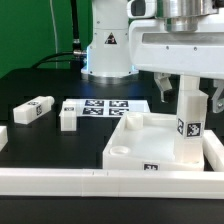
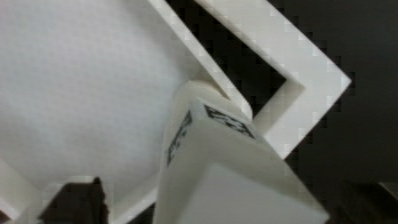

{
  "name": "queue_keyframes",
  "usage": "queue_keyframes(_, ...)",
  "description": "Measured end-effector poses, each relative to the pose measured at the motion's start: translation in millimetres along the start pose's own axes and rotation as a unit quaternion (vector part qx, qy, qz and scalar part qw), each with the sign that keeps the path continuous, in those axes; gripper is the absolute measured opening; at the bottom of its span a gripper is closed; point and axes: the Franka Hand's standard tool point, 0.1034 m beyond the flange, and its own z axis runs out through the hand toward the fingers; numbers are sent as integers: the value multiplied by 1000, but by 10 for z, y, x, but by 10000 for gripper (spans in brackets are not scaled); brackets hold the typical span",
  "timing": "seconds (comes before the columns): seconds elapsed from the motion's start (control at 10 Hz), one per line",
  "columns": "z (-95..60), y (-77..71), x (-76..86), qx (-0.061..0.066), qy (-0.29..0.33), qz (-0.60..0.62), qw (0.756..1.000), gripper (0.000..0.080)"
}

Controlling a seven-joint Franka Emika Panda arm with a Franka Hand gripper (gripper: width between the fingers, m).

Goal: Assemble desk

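Desk top point(image 1: 135, 140) lying against rail point(image 1: 60, 180), one leg point(image 1: 188, 118) standing upright in its corner socket | gripper point(image 1: 186, 88) hanging wide around leg's upper end, gripping nothing | likely handling as light, stiff, slick plastic; best pinching legs mid-length across flat faces

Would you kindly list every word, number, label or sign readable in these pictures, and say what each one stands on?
No readable words, numbers or brand names appear in either view.
Robot base: a small dark triangular sign, too small to read.
Marker board: black-and-white square tags, patterns only.
Upright leg on the desk top: two pattern tags, no text.
Loose legs and: pattern tags, no text.
Desk top's front edge: one pattern tag, no text.
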Motion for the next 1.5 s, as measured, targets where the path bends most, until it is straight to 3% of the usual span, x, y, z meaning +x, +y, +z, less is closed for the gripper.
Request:
queue_keyframes(0.4, 6, 13, 8, -5, 2, -172, 985, 649)
queue_keyframes(1.1, -26, -11, 37, -28, 12, -394, 919, 649)
queue_keyframes(1.3, -27, -6, 43, -28, 12, -393, 919, 365)
queue_keyframes(1.4, -27, -6, 43, -28, 12, -393, 919, 365)
queue_keyframes(1.5, -27, -6, 43, -28, 12, -386, 922, 288)
